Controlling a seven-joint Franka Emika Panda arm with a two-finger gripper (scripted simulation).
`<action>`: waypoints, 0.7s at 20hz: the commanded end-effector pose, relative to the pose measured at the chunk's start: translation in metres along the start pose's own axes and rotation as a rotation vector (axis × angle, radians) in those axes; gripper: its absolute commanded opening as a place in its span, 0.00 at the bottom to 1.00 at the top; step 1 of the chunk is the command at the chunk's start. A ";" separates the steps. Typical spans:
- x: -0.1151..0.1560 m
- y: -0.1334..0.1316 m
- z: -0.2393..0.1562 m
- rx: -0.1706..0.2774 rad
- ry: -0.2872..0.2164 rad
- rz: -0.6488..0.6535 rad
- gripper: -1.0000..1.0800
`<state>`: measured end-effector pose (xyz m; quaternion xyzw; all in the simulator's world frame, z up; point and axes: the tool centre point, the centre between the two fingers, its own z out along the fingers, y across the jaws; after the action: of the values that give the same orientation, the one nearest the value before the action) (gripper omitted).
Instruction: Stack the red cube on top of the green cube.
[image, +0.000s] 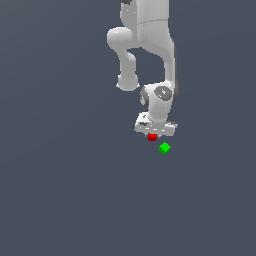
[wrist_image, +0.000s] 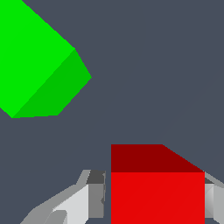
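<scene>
You have a small, plain, solid bright red cube (image: 152, 137) sitting directly under the arm's white hand in the exterior view, square-on, one flat face toward you. In the wrist view the same red cube (wrist_image: 157, 192) fills the space between two grey finger pads, its lit face bright and its adjoining face a darker red; whether it rests on the grey floor you cannot tell. Your small, plain, solid bright green cube (image: 164, 148) lies just beside it, lower and toward the exterior view's right, apart from it and turned corner-on like a diamond. In the wrist view the green cube (wrist_image: 35, 65) shows two shaded faces.
</scene>
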<state>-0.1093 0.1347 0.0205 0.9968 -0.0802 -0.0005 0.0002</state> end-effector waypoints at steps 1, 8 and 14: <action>0.000 0.000 0.001 0.000 0.001 0.000 0.00; 0.000 0.000 0.001 0.000 0.001 0.000 0.00; 0.000 0.000 -0.004 0.000 0.001 0.000 0.00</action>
<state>-0.1094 0.1348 0.0221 0.9968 -0.0802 -0.0005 0.0002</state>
